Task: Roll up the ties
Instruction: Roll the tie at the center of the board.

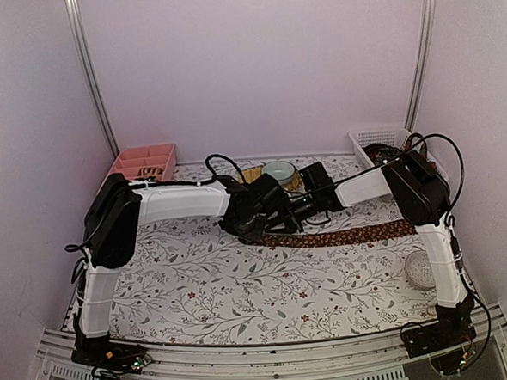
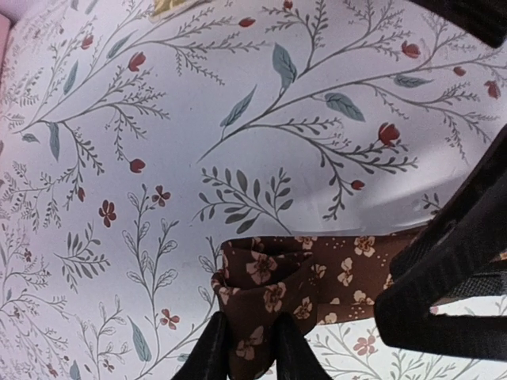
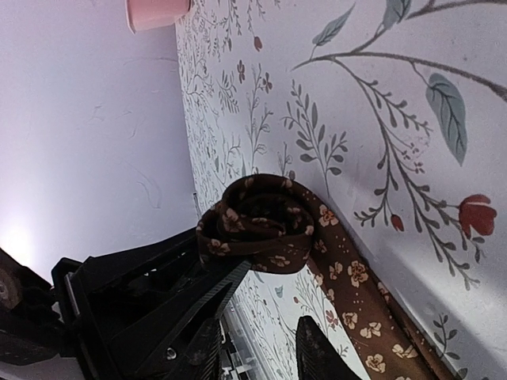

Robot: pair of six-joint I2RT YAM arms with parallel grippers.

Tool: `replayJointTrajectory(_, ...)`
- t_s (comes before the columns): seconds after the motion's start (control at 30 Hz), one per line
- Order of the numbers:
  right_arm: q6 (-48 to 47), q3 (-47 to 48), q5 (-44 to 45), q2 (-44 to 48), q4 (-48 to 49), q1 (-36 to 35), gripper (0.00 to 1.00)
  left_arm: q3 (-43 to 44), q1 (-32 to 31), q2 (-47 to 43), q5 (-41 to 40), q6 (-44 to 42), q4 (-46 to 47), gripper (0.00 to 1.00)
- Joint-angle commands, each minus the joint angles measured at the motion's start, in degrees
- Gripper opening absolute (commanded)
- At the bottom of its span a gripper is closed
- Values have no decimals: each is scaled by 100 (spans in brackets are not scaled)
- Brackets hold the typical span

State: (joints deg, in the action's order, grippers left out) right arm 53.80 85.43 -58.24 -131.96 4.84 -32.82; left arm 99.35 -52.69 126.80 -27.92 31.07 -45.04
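Note:
One dark brown tie (image 1: 351, 233) with small cream flowers lies across the middle of the floral table, its flat length running right. Its left end is wound into a loose roll (image 2: 265, 289). My left gripper (image 2: 251, 348) is opening around that roll, one black finger on each side of the fabric. In the top view both grippers meet over the roll, the left gripper (image 1: 254, 227) beside the right gripper (image 1: 282, 212). My right gripper (image 3: 257, 348) stands open just short of the roll (image 3: 257, 222), nothing between its fingers; the flat tie runs past its right finger.
A pink compartment tray (image 1: 142, 162) sits at the back left and a white basket (image 1: 379, 139) with dark contents at the back right. A pale bowl (image 1: 278, 169) rests on a yellowish woven mat (image 1: 254, 174) behind the grippers. A clear round object (image 1: 419, 268) lies near the right arm.

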Motion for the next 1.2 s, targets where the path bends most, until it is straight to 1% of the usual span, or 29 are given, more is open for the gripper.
replayJointTrajectory(0.0, -176, -39, 101, 494, -188, -4, 32, 150, -110, 77, 50, -12, -38, 22)
replayJointTrajectory(0.17, 84, -24, -58, 405, 47, -70, 33, 74, -119, -5, 324, 12, 193, 24)
replayJointTrajectory(0.33, 148, 76, -76, 309, 6, -142, 36, 16, -110, -33, 522, 17, 351, 25)
replayJointTrajectory(0.47, 249, 62, -130, 188, 86, -181, 37, -57, -113, -62, 673, 16, 491, 29)
replayJointTrajectory(0.57, 372, 59, -133, 159, 144, -184, 40, -147, -102, -102, 773, 21, 607, 30)
replayJointTrajectory(0.63, 372, 67, -102, 180, 129, -183, 43, -217, -95, -132, 862, 13, 745, 32)
replayJointTrajectory(0.73, 339, 124, -51, 177, 31, -182, 45, -332, -84, -196, 993, 5, 945, 33)
replayJointTrajectory(0.9, 101, 216, 188, 121, -458, -181, 46, -462, -49, -284, 1166, -5, 1230, 35)
replayJointTrajectory(1.03, -125, 270, 396, 85, -747, -181, 46, -631, -16, -384, 1227, -15, 1481, 43)
replayJointTrajectory(1.17, -313, 318, 532, 74, -847, -183, 46, -723, 20, -464, 1208, -49, 1647, 47)
